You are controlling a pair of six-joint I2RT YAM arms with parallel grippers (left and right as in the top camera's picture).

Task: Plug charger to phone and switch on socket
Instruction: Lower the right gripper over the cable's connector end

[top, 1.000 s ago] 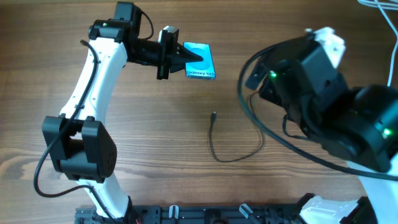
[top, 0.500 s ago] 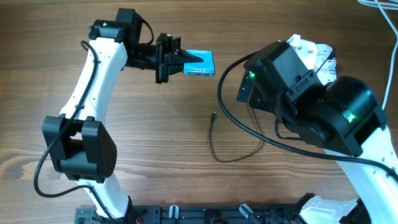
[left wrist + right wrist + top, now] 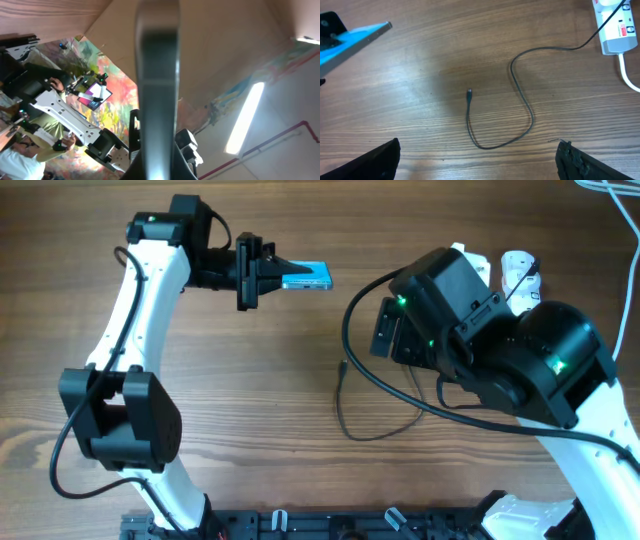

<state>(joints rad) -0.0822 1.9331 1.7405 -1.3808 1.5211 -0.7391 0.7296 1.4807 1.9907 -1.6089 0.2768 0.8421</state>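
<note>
Here's the slim smartphone with the glowing cyan screen and white rim (image 3: pixel 312 277), tipped steeply on edge above the wooden counter (image 3: pixel 250 400), the left jaws clamped tight on it. The right jaws stand wide apart with nothing between them. Beneath them the thin black charger cable (image 3: pixel 524 107) lies in a loose loop, its small metal-tipped connector (image 3: pixel 469 92) free on the wood, well apart from the phone. The cable runs to the white oblong power strip (image 3: pixel 614 25), out beyond the right jaws, thick white cord (image 3: pixel 626 75) trailing.
</note>
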